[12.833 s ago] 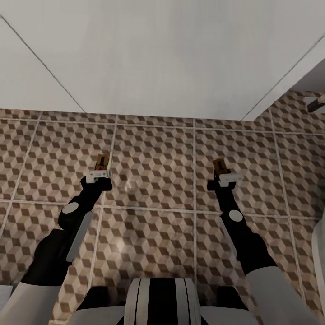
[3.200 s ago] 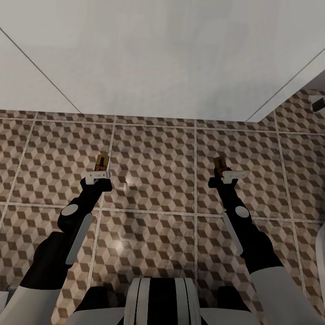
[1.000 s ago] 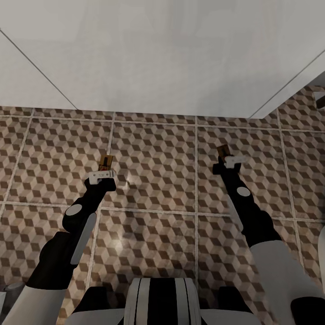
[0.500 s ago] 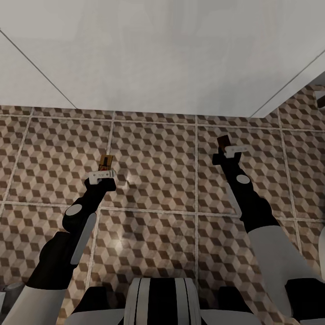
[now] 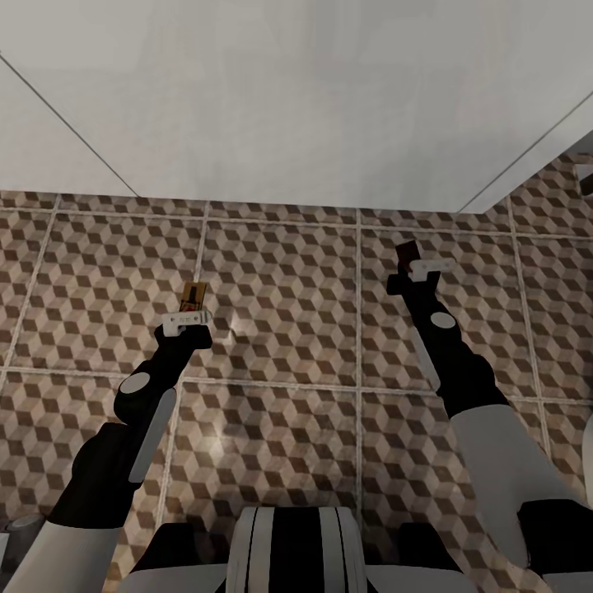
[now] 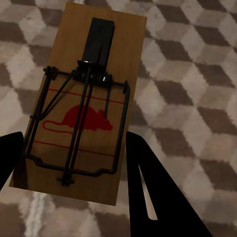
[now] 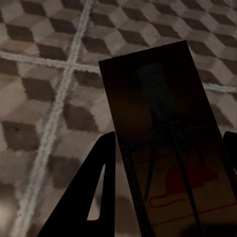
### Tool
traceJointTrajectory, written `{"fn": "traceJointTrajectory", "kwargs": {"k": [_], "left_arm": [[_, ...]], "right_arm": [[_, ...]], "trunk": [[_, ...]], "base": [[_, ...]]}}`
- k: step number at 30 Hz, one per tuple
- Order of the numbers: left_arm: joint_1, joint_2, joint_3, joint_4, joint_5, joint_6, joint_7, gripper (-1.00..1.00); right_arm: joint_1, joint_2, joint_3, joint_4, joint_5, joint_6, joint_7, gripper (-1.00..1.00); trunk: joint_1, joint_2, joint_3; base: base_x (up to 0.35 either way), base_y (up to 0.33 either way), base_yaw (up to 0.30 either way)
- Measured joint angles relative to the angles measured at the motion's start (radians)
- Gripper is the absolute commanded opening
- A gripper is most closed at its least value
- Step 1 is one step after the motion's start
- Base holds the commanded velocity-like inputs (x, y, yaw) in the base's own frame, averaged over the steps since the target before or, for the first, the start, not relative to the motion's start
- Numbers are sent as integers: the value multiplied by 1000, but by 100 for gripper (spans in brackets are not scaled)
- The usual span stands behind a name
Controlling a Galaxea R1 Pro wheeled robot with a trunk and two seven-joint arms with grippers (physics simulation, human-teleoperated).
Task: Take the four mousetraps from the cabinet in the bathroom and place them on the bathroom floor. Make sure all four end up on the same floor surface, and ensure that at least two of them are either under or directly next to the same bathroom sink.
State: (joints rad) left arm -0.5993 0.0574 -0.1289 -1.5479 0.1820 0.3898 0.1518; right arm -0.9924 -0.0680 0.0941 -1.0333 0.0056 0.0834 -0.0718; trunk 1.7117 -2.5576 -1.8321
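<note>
1. Mousetraps: two showing, each being carried. One (image 5: 193, 296) is sitting between the left gripper (image 5: 186, 319) fingers, the other (image 5: 406, 252) between the right gripper (image 5: 428, 268) fingers.
2. Both grippers are clamping their traps above the bathroom floor (image 5: 280, 280), near a white wall (image 5: 288, 99).
3. Judgement: neither trap is lying on the tiles yet; sink placement is pending, and two more traps are remaining.

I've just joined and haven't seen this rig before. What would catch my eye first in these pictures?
Two black arms reach out over the cube-patterned floor, each pincer gripping a small wooden mousetrap: the left pincer holds the left mousetrap, its red mouse print plain in the left wrist view. The right pincer holds the right mousetrap, which looks darker, in shade. A white wall rises just beyond.
</note>
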Motion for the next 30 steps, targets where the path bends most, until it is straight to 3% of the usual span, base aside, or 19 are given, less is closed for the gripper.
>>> {"fn": "traceJointTrajectory", "kwargs": {"k": [10,25,30], "left_arm": [[0,0,0,0,0,0,1,-100],[0,0,-3,0,1,1,1,-100],[0,-16,-12,0,2,0,0,-100]], "right_arm": [[-85,7,0,66,-6,2,-1,-100],[-107,110,1,85,-9,3,1,-100],[-107,166,1,85,-9,3,3,-100]], "trunk": [[2,-1,0],[2,-1,0],[2,-1,0]], "base": [[0,0,0],[0,0,0],[0,0,0]]}}
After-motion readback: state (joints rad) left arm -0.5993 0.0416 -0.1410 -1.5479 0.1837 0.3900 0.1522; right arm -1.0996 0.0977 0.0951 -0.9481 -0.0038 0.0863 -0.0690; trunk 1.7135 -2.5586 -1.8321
